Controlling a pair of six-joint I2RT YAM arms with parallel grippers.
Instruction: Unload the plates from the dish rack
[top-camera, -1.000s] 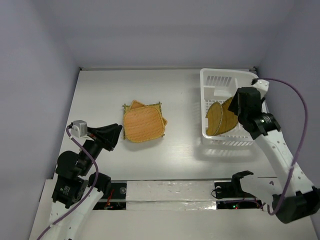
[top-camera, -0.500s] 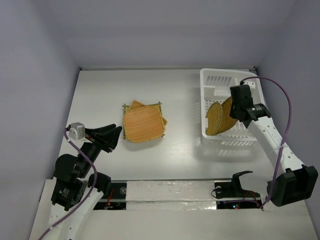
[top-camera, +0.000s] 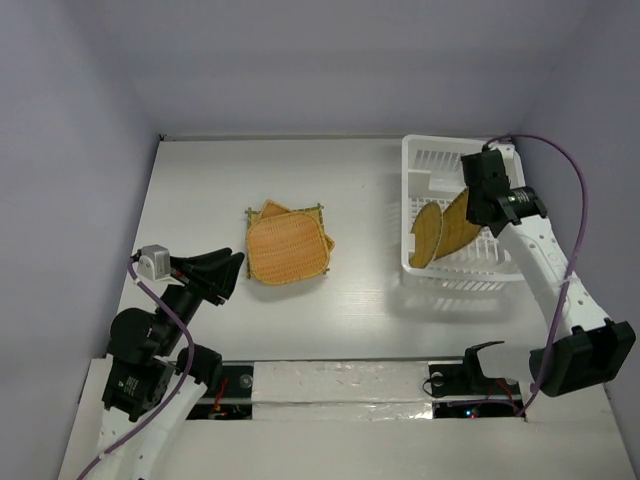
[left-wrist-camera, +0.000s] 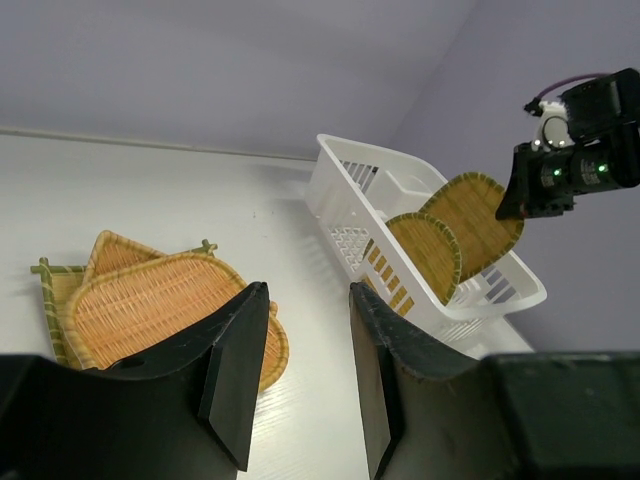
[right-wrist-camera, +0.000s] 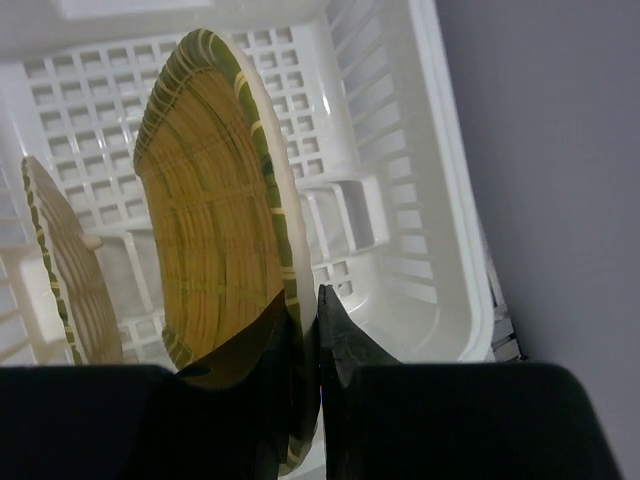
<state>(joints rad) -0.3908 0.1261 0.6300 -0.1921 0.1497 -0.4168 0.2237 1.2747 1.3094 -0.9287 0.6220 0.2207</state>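
Woven tan plate (right-wrist-camera: 210, 220), green-rimmed, pinched edgewise by right gripper (right-wrist-camera: 305, 296); left gripper (left-wrist-camera: 308, 290) spread apart

walls (top-camera: 330, 60): plain lilac-grey, three sides; table (top-camera: 200, 190): white, matte; near edge: silvery strip (top-camera: 340, 385); light: even, soft

Robotics lab test cell being shown.
A white desk (top-camera: 200, 190) is being boxed in by plain lilac walls (top-camera: 70, 120), while a cabled left arm (top-camera: 150, 345) and right arm (top-camera: 540, 265) are being carried at its taped near edge.
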